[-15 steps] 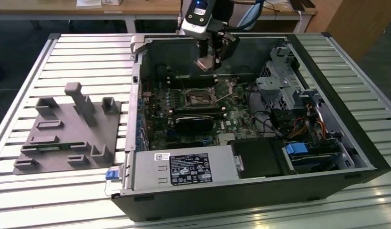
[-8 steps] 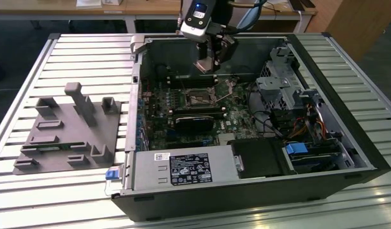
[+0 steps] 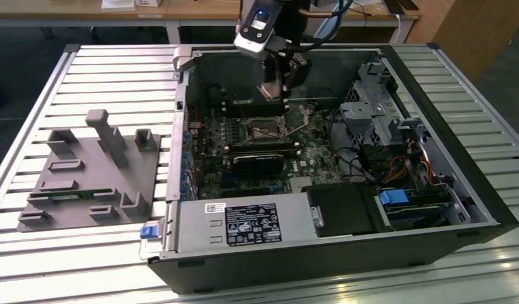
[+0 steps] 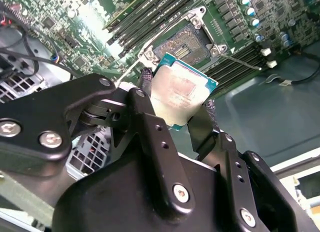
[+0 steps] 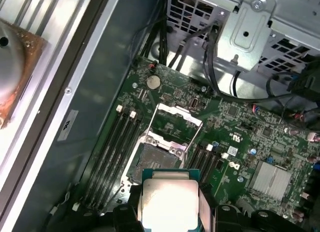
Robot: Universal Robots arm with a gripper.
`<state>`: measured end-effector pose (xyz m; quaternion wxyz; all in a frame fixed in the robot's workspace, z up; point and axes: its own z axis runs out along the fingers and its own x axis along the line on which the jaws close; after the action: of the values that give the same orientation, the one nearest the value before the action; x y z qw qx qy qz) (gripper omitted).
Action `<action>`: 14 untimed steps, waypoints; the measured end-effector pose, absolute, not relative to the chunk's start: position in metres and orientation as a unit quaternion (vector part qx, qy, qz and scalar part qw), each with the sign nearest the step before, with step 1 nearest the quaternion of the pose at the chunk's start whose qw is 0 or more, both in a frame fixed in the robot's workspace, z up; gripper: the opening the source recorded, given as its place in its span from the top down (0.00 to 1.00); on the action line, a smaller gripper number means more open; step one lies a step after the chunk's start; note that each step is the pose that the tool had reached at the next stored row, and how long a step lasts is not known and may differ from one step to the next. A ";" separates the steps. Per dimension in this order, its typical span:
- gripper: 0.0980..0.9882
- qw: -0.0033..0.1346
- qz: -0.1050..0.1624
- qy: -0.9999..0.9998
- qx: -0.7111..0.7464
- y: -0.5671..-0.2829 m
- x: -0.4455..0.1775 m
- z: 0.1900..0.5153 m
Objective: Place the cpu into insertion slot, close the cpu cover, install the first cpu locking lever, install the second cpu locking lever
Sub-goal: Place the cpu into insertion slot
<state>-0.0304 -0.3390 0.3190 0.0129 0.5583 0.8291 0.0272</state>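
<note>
Gripper: we see its two black fingers pinching the cpu by opposite edges
Cpu: held in the air inside the open computer case, silver top towards both wrist views, not yet seated
Insertion slot: bare, dark centre showing, on the green motherboard just beneath the chip
Cpu cover: we see it swung up, open, beside the slot

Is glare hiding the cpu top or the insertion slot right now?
Second wrist view: the cpu top is washed pale by glare, and a bright patch flares on the board. First wrist view: the cpu top glares too; the insertion slot sits shaded but readable. Exterior view: the case interior is dim.
</note>
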 end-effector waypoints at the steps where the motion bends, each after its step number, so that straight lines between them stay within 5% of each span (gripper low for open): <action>1: 0.51 0.013 0.027 0.826 0.562 -0.339 -0.030 0.318; 14: 0.51 0.014 0.026 0.796 0.605 -0.335 -0.031 0.308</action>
<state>-0.0305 -0.3352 0.3080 0.0142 0.6051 0.7956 0.0261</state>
